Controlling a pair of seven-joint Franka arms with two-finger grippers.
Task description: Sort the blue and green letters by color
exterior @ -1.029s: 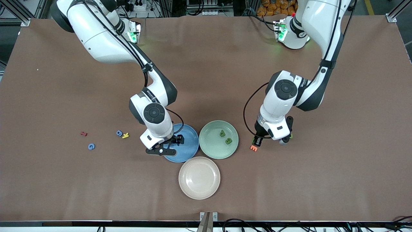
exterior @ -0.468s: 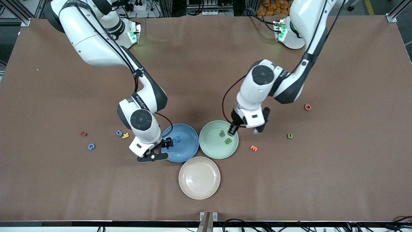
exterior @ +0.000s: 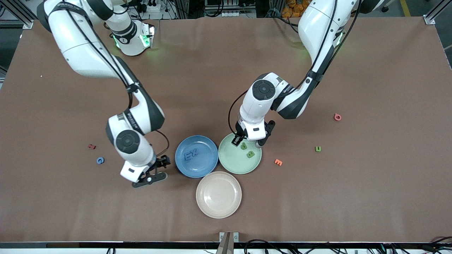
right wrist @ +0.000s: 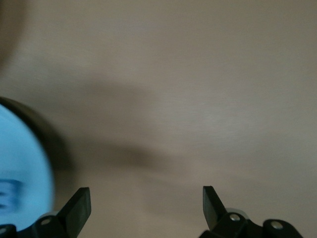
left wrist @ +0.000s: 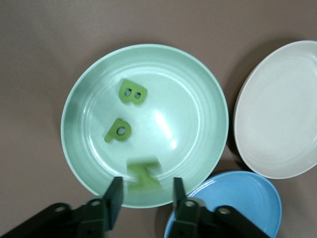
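Within the last second the left gripper (left wrist: 143, 198) had carried the green N (left wrist: 143, 176) from the surface to over the green plate (exterior: 229, 164), joining the B (exterior: 250, 154) and P (exterior: 243, 145). Its fingers stood apart, the blurred N apparently dropping free. The right gripper (exterior: 155, 169), spread wide and empty, had left the blue plate (exterior: 208, 165) holding E and X (exterior: 191, 154).

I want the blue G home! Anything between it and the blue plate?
No letter shows between the blue G and the blue plate, but the open right gripper hangs there, its arm hiding some table. Left gripper: over the green plate.
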